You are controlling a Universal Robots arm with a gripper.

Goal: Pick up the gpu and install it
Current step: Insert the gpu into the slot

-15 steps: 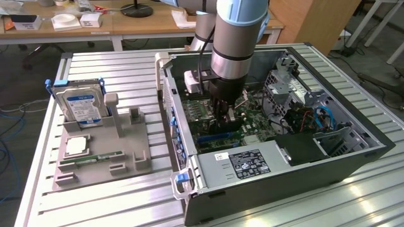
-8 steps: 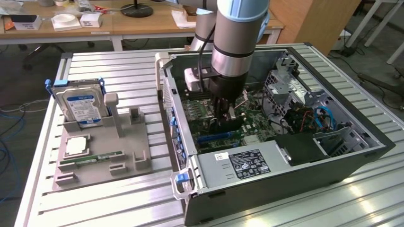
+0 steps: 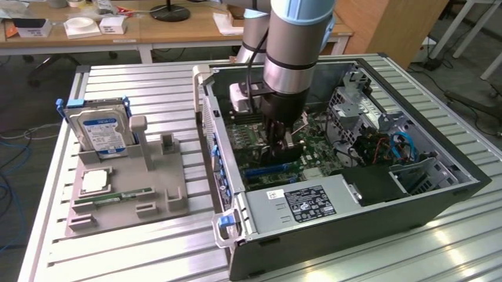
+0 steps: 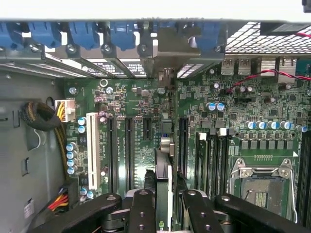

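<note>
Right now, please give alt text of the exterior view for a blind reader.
The black claw of a silver robot arm holds a thin dark circuit card upright inside an open dark grey computer case, at its green motherboard.

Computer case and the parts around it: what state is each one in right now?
Dark metal computer case: lying on its side, open.
Thin dark gpu card: gripped edge-on over the motherboard slots.
Black gripper: shut on gpu.
Silver blue-labelled hard drive: upright in grey holder.
Narrow green memory stick: lying flat.

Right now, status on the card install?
End effector shut on graphics card. Card on edge at motherboard slots, inside case. Nothing seen blocking it.
</note>
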